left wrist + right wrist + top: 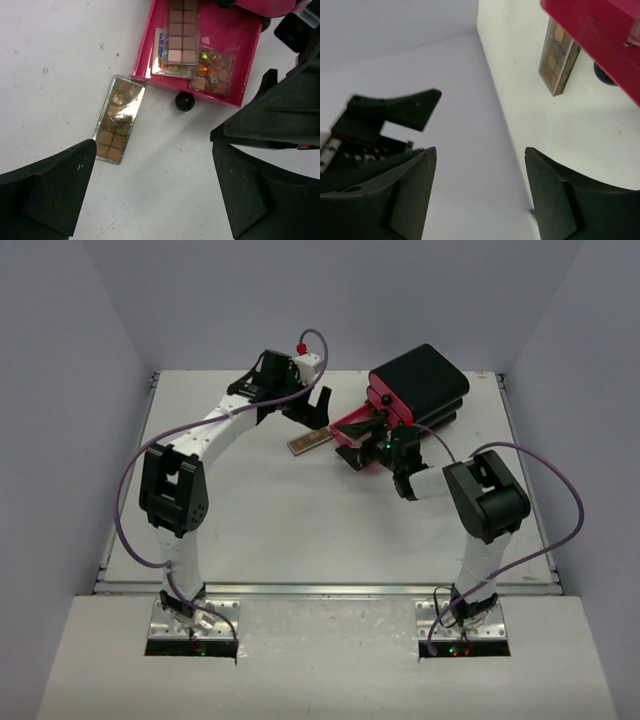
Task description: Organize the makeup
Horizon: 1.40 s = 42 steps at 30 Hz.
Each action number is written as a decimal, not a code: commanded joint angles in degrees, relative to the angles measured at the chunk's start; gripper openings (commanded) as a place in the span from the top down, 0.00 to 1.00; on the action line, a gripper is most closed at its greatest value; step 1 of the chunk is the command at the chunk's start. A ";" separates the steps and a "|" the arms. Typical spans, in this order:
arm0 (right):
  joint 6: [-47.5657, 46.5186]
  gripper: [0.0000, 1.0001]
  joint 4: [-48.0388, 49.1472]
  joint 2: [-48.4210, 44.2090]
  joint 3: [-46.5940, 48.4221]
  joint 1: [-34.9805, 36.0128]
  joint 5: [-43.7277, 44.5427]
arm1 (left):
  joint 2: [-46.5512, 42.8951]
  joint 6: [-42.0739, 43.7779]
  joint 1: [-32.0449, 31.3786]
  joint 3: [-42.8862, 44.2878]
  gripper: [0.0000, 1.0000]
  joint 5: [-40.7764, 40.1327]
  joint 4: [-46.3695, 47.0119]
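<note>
While gathering loose makeup into the drawer (245,40), step in hand judged as pickup of the stray palette (119,120). Palette flat on the table (50,60), just beside the drawer's front corner, below the left gripper (152,150) and off-centre toward one finger. Left gripper wide open, empty. Right gripper (480,155) by the drawer, jaws partly apart, holding nothing. Next move likely: centre over palette, descend, close across its narrow width

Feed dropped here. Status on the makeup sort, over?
Left gripper open, over the long tan eyeshadow palette lying on the table. Right gripper open, empty, by the open pink drawer. Other palettes already in drawer. Nothing blocking the palette.
</note>
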 commanded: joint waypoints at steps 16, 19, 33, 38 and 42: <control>-69.59 0.70 -48.75 -19.38 18.67 4.42 11.60 | 2.01 15.63 6.24 -1.87 0.00 -5.84 1.27; -73.24 0.62 -50.99 -21.82 19.49 4.35 13.63 | 6.30 22.30 6.10 -1.92 0.02 -10.48 0.58; -72.02 0.56 -49.67 -28.34 10.47 1.94 14.67 | 13.14 27.11 3.04 -3.84 0.00 -5.20 3.02; -70.31 0.56 -48.83 -29.58 8.34 0.55 14.28 | 15.02 26.35 2.46 -3.25 0.00 -4.37 2.50; -69.09 0.56 -48.38 -30.00 7.28 -0.46 13.45 | 15.39 24.98 2.23 -2.20 0.00 -4.11 1.87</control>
